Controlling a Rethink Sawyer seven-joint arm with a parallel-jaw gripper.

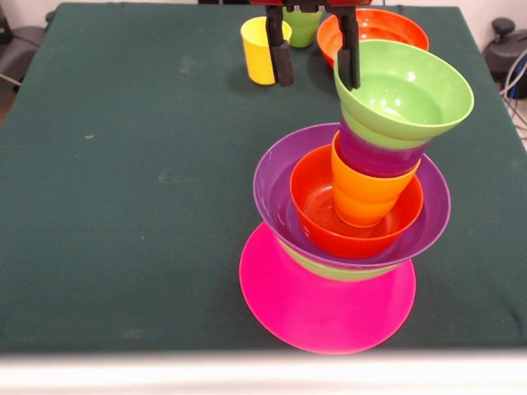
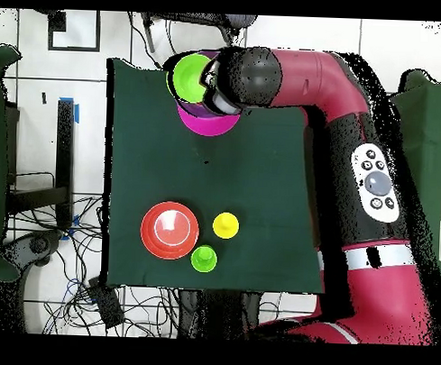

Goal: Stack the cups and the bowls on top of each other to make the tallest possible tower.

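Note:
The tower stands near the table's front edge: a wide pink bowl [image 1: 325,304] upside down as base, a green bowl [image 1: 346,271], the wide purple bowl [image 1: 272,185], an orange-red bowl [image 1: 317,210], the orange cup [image 1: 362,193], the purple cup [image 1: 375,156] and the light green bowl [image 1: 408,95] on top, leaning to the right. My gripper [image 1: 315,53] is open and empty, just left of the top. Its right finger [image 1: 350,58] is at the green bowl's left rim. From overhead the wrist covers part of the tower [image 2: 206,122].
A yellow cup [image 1: 259,49], a light green cup [image 1: 303,25] and a second orange-red bowl [image 1: 375,29] stand loose near the table's far edge, behind the gripper. Overhead they show as the bowl [image 2: 170,229], the yellow cup [image 2: 225,225] and the green cup [image 2: 203,259].

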